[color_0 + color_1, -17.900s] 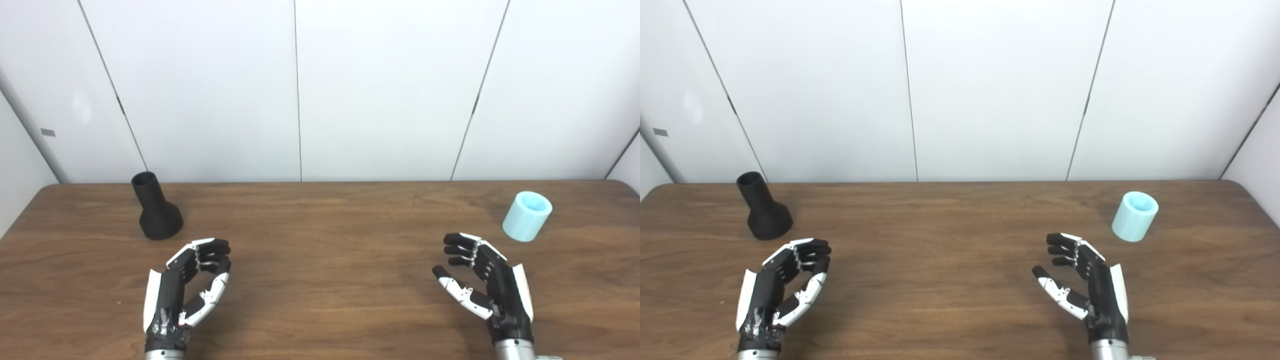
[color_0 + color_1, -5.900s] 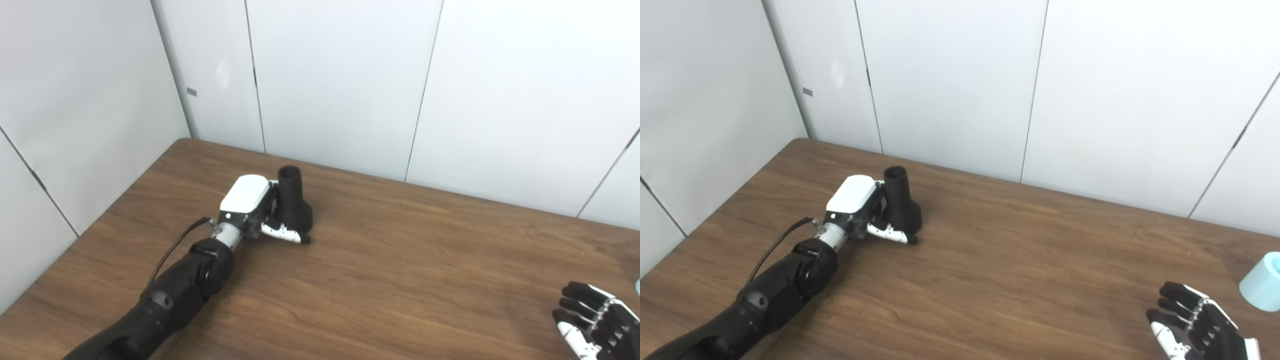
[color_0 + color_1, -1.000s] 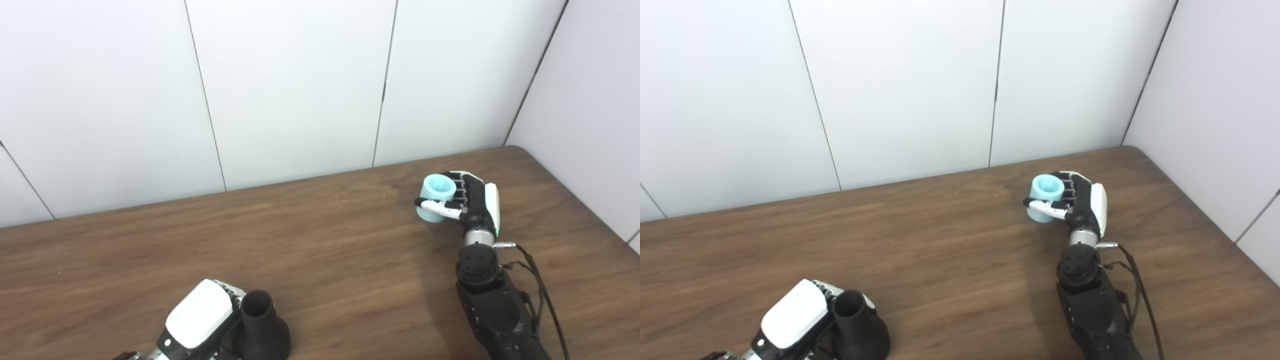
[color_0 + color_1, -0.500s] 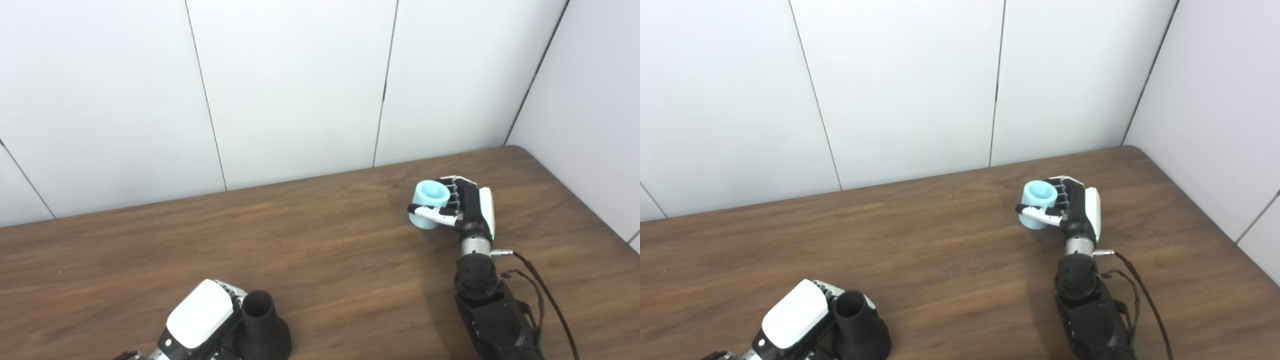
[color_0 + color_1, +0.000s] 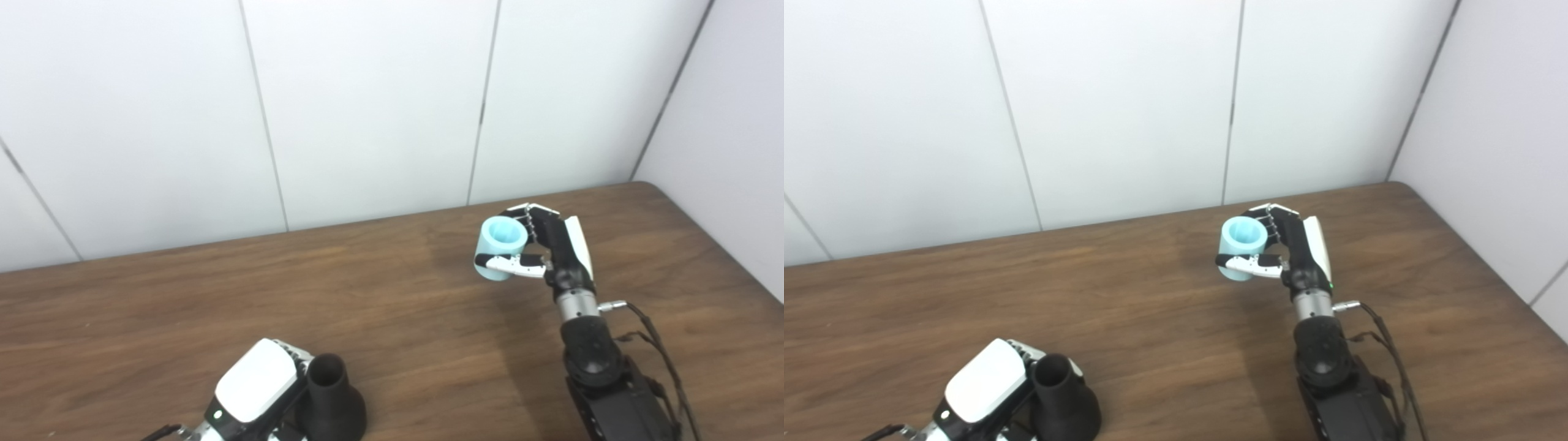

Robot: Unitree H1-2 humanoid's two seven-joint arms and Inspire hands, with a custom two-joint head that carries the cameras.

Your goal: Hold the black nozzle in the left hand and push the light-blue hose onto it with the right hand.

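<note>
So right now my right hand [image 5: 551, 251] is wrapped around the light-blue hose [image 5: 501, 248], thumb across the front of it and the other fingers [image 5: 531, 215] curled around the far side. It's a short chunky piece, open end pointing up, tilted a little. Its bottom edge is up off the desk [image 5: 398, 306], and there's a shadow under it on the wood. That's over on the right side of the desk, toward the back near the white wall panels [image 5: 367, 104].

My left hand [image 5: 986, 392] is way down at the bottom edge of both views, closed on the black nozzle [image 5: 1062, 398]. Nozzle stands upright, narrow open neck on top and the wide flared base at the bottom, right beside the white back of my hand. The fingers themselves are mostly hidden behind the nozzle.

Hose and nozzle are well apart, lots of bare brown wood between them. A black cable [image 5: 655, 343] loops off my right wrist.
</note>
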